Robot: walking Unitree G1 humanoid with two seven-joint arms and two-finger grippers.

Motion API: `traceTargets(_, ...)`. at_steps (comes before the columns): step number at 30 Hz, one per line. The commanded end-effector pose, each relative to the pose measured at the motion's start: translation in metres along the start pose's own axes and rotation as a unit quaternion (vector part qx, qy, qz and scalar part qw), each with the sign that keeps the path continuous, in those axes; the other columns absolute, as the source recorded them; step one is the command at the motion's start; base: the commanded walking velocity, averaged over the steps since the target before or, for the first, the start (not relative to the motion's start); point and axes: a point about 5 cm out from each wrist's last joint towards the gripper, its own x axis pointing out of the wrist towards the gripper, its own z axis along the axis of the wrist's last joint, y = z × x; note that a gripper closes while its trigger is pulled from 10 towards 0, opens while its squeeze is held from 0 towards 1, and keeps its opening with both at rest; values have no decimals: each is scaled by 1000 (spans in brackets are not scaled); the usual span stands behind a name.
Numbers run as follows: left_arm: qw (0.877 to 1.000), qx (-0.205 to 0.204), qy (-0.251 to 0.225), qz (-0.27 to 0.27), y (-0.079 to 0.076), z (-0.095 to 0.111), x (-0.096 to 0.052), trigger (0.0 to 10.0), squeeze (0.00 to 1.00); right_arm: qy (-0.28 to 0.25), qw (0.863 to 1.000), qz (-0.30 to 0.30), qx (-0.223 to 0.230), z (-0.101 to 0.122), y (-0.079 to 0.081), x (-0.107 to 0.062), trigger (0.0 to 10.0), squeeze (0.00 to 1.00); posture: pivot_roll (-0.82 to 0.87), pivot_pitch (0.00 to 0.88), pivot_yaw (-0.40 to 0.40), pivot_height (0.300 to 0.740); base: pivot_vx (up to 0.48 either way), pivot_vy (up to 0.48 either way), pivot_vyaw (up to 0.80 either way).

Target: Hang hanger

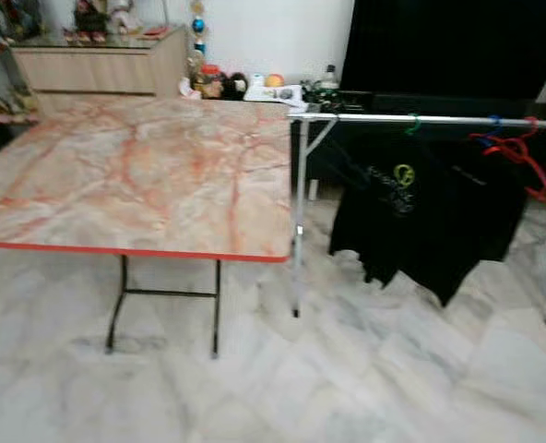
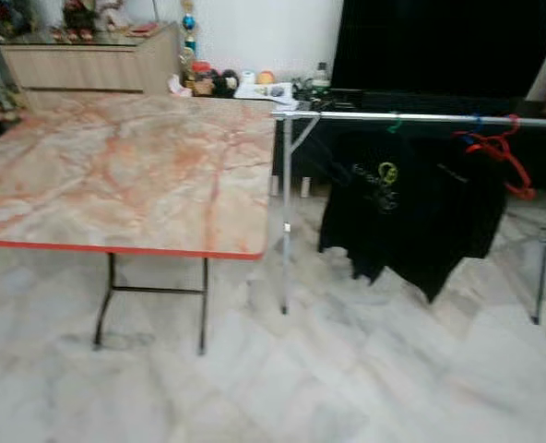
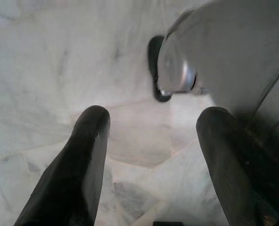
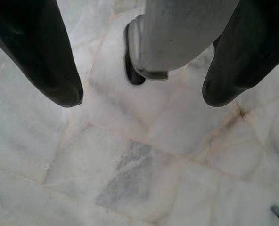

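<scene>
Both end effectors (image 3: 151, 141) (image 4: 142, 96) gape over floor; red hanger (image 1: 517, 157) near rail (image 1: 421, 119) end.

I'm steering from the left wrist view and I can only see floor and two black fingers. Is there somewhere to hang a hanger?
Observer: Yes. A metal clothes rail stands ahead and to the right, just past the corner of a marble-patterned table.
Operator: Is there a hanger on it already?
Observer: A red hanger hangs near the rail's right end, beside a black T-shirt that also hangs from the rail.
</scene>
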Motion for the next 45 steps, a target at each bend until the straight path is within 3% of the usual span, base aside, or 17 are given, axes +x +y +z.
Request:
traceTargets(1,999,13,-46,17,26,34,-1,10000,0,-53,998,33,-12,37,-1,4,10000,0,188,0,30,740,0,-319,0)
traceTargets(18,999,-7,-51,12,24,34,0,10000,0,-52,998,32,-14,37,-3,4,10000,0,189,0,23,740,0,0,0)
traceTargets(45,999,-7,-50,10,23,33,0,10000,0,-50,998,31,-22,37,-4,3,10000,0,188,0,20,740,0,0,0)
